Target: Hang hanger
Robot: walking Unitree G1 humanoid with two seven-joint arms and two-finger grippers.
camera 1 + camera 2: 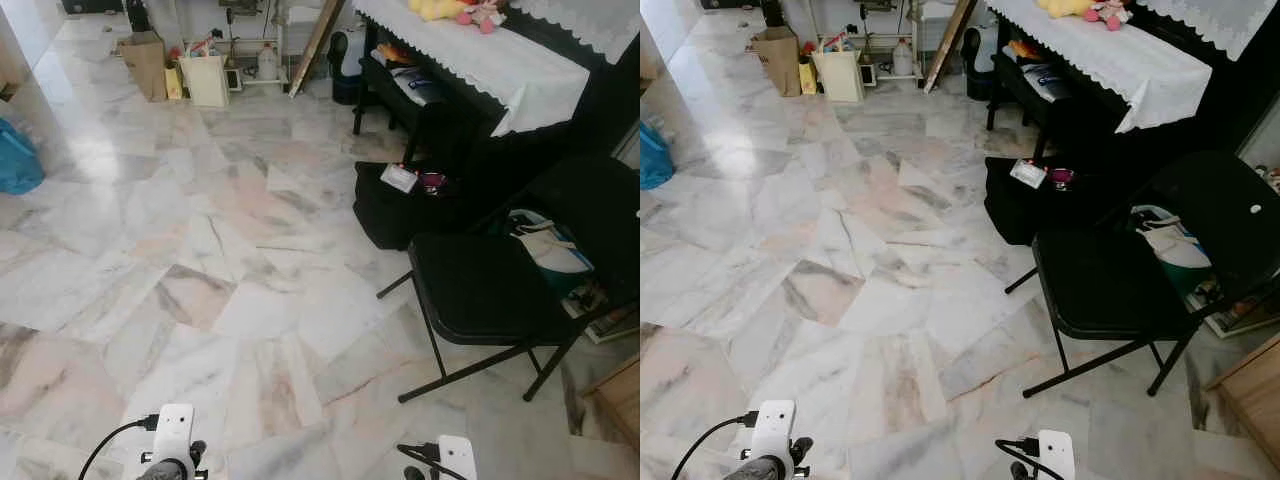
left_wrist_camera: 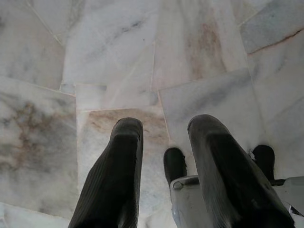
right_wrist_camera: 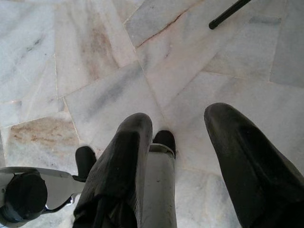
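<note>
Both grippers hang well above the marble floor (image 1: 200,250), fingers apart, holding nothing: left gripper (image 2: 166,166), right gripper (image 3: 183,156). You've got a black folding chair (image 1: 480,290) front-right, w/ a black bag (image 1: 390,205) beyond it. Can't spot a hanger.

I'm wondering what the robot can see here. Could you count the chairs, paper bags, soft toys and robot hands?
Chairs: 1, black folding chair
Paper bags: 2, brown bag and white bag
Soft toys: 2, yellow toy and pink toy
Robot hands: 2, left hand and right hand, both open
Total: 7
</note>
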